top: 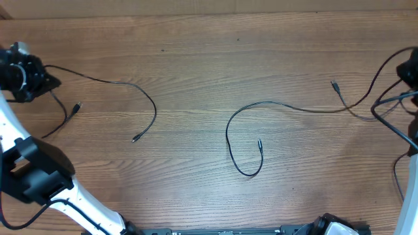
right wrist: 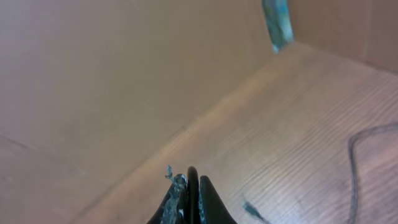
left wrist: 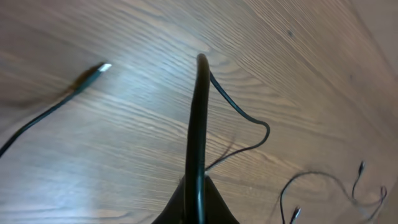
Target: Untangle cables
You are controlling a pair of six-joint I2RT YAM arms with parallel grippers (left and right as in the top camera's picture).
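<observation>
Cables (top: pixel 268 102) lie as thin black strands on the wood table (top: pixel 196 39). The left gripper (left wrist: pixel 200 60) has its jaws pressed together, and the left cable (left wrist: pixel 239 112) comes out right at their tips, so it looks pinched there. From the jaws it runs off across the table in a shallow arc, bends back and ends in an end plug (top: pixel 134 138) well apart from the gripper. Just to one side of the same jaws a silver plug (left wrist: pixel 102 67) lies flat on the wood, its cord trailing back past the gripper; whether it belongs to the same cable cannot be told.

The long cable (top: pixel 307 109) lies between the two grippers. Its middle plug (top: pixel 259 141) sits about midway between the two sets of jaws, with the cord curling under it, rising in a hook and then running toward the right gripper. Nearer that side a right plug (top: pixel 334 83) lies on the table, and its strand crosses the long cable.

The right gripper (right wrist: pixel 191 173) has its jaws closed tip to tip, aimed at the line where the table meets a brown wall (right wrist: pixel 93 81). A blurred cord (right wrist: pixel 353 168) and a blurred plug (right wrist: pixel 252 210) lie on the wood beside these jaws, apart from them. Overhead, this gripper is mostly cut off at the frame edge, so it cannot be told whether the long cable reaches it
</observation>
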